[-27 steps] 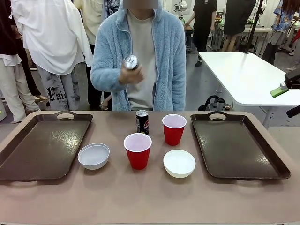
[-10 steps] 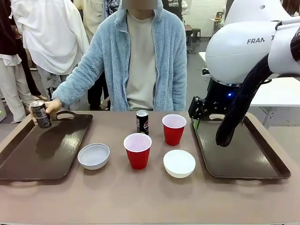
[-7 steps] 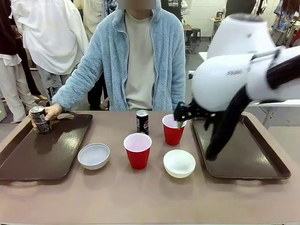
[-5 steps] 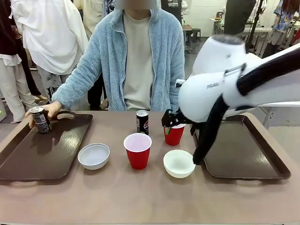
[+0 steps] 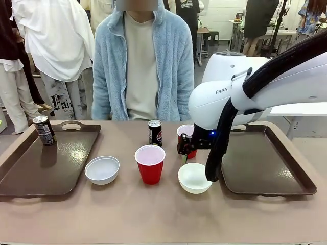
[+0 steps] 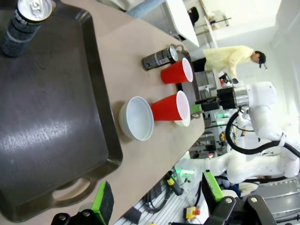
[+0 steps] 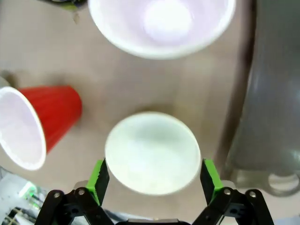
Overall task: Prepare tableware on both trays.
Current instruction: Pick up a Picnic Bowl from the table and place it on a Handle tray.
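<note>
One dark can (image 5: 43, 130) stands at the far corner of the left tray (image 5: 46, 168). The second can (image 5: 155, 132) stands on the table between the trays, with two red cups (image 5: 150, 163) (image 5: 185, 130) and two white bowls (image 5: 102, 169) (image 5: 194, 177). My right gripper (image 5: 185, 153) hangs open just above the right bowl (image 7: 152, 152), its green pads (image 7: 100, 176) on either side of the rim. The right tray (image 5: 265, 158) holds nothing. My left gripper (image 6: 158, 197) is open, raised in front of the left tray, off its near side.
A person in a light blue fleece (image 5: 140, 61) stands at the far side of the table with hands off it. My white right arm (image 5: 240, 92) reaches across the right tray's left part. The rear cup's white inside (image 7: 161, 23) lies just beyond the bowl.
The person set a can on the left tray and drew the hand back. My right arm swung in from the right and came down over the right bowl.
</note>
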Controlling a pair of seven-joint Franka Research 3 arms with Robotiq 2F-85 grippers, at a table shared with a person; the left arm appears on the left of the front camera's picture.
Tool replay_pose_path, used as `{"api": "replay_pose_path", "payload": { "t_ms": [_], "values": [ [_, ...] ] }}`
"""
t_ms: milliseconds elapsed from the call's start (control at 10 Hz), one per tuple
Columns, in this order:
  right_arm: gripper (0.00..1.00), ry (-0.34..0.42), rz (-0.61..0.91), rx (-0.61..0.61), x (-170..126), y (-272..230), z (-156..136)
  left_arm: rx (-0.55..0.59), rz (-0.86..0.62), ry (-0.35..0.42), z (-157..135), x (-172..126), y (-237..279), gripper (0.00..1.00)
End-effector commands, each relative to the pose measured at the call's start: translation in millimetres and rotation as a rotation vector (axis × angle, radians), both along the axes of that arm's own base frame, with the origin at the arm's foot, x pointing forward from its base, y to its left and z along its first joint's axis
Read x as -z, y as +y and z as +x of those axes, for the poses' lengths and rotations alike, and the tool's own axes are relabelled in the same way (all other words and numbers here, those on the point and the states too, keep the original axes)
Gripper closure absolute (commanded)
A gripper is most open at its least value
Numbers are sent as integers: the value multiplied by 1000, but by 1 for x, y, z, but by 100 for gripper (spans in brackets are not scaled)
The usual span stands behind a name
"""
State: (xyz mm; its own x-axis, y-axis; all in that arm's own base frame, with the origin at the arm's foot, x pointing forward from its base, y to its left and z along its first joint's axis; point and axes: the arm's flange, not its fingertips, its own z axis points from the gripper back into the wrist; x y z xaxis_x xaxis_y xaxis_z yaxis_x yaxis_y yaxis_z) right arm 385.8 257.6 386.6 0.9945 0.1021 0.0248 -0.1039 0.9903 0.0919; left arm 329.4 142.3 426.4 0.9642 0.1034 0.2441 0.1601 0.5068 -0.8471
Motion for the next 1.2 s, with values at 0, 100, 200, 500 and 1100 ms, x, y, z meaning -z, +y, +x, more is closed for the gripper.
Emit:
{"api": "replay_pose_path", "payload": {
  "t_ms": [0,100,200,500,1100],
  "values": [
    [0,21,-73,8,-8,-6,-10,-7,-12,-9,0,-2,1,0],
    [0,47,-86,0,0,-6,-6,-7,-12,-9,0,-2,1,0],
    [0,67,-104,8,13,-5,3,-7,-12,-9,0,-2,1,0],
    [0,82,-112,-1,32,-3,19,-7,-12,-9,0,-2,1,0],
    [100,90,-95,-18,43,-8,33,-7,-12,-9,0,-2,1,0]
  ]
}}
